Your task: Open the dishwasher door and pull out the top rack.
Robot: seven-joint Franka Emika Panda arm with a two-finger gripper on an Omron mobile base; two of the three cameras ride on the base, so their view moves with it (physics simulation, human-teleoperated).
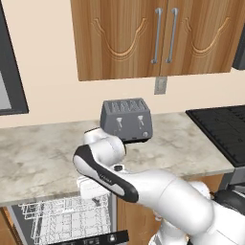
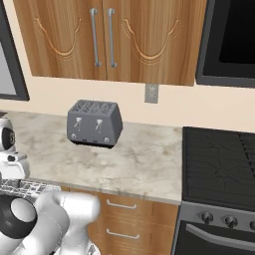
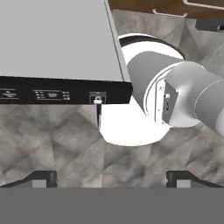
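My hand (image 3: pixel 112 177) is spread wide, fingertips (image 3: pixel 43 177) holding nothing, above the lowered dishwasher door (image 3: pixel 52 39) with its black control strip, top rack (image 1: pixel 62 217) still inside under the bench (image 1: pixel 43 153) edge.

A marbled stone counter (image 1: pixel 43 153) carries a grey four-slot toaster (image 1: pixel 126 119) near the back wall.

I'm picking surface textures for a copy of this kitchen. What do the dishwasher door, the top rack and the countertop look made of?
The dishwasher door looks like matte grey metal, flat and even, with a glossy black control strip along its edge. The top rack seems to be white coated wire, a thin open grid with tines. The countertop looks like polished stone, beige with grey veining, though it could be laminate.
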